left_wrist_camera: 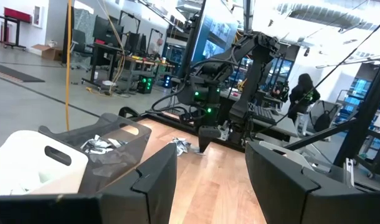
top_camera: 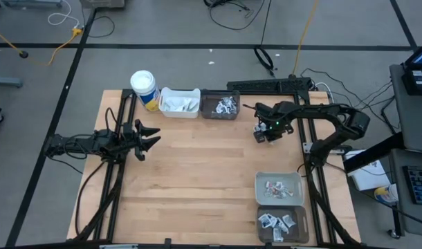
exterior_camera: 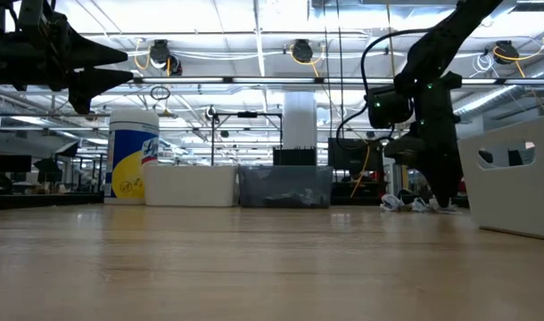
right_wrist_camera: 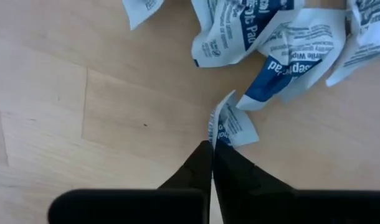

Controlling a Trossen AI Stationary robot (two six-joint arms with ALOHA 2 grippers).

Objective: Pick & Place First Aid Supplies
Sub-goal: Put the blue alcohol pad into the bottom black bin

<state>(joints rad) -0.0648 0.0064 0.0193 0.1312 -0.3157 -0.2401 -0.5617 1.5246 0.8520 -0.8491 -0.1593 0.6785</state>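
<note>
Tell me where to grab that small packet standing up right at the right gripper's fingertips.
Grip the small packet by its raised corner nearest the right gripper, coming straight down from above. That edge curls up off the wood, so shut fingers can open around it; the rest lies flat.

The whole bench (top_camera: 197, 180) is being looked down on from straight above. It is being viewed level from its surface toward the room behind. The far arm is being faced across the bench by the left wrist camera. Packets (right_wrist_camera: 265, 56) are being viewed closely by the right wrist camera.
</note>
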